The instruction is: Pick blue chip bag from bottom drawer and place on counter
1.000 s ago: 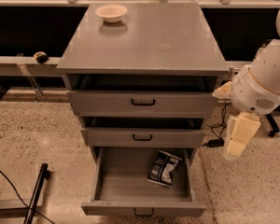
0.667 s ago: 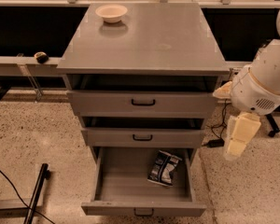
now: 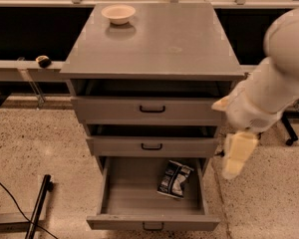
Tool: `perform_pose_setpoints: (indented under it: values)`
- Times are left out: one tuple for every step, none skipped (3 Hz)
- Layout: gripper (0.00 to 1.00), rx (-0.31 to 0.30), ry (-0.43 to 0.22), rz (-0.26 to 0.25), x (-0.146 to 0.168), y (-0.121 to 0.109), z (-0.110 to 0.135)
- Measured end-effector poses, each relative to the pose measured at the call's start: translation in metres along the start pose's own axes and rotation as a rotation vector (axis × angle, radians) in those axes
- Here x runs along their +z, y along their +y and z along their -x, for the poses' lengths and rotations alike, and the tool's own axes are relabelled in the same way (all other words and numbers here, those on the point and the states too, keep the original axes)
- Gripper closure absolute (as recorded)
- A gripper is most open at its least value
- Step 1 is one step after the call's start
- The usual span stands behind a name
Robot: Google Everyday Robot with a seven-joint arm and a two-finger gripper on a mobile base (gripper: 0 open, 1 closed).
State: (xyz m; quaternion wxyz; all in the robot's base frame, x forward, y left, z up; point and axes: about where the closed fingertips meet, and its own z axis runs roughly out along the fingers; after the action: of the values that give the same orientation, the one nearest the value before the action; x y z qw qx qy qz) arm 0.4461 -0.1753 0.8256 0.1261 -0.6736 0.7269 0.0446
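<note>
The blue chip bag (image 3: 174, 179) lies wrinkled on the floor of the bottom drawer (image 3: 129, 195), towards its right side. The drawer is pulled fully out, and its front has a small black handle. The counter (image 3: 164, 44) is the broad grey top of the cabinet. My gripper (image 3: 236, 156) hangs from the white arm (image 3: 274, 88) just right of the cabinet. It is level with the middle drawer, above and to the right of the bag, and apart from it.
A shallow cream bowl (image 3: 118, 13) stands at the counter's back left. The top drawer (image 3: 152, 109) and the middle drawer (image 3: 152, 146) are slightly ajar. A narrow ledge (image 3: 15, 69) to the left carries a small dark object (image 3: 43, 60). A black bar (image 3: 37, 208) and a cable lie on the floor.
My arm and gripper have moved a little left and down, closer to the cabinet's right side. The bag and the drawers have not moved.
</note>
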Motion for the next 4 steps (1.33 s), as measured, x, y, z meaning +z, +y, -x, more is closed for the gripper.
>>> perform_pose_setpoints:
  values:
    - [0.0,-0.035,-0.013,0.019,0.073,0.023,0.009]
    - [0.0,-0.061,-0.052,0.023,0.144,0.044,0.015]
    - [0.0,-0.061,-0.076,-0.041,0.145,0.029,0.022]
    - [0.0,-0.039,-0.057,-0.053,0.148,0.023,0.023]
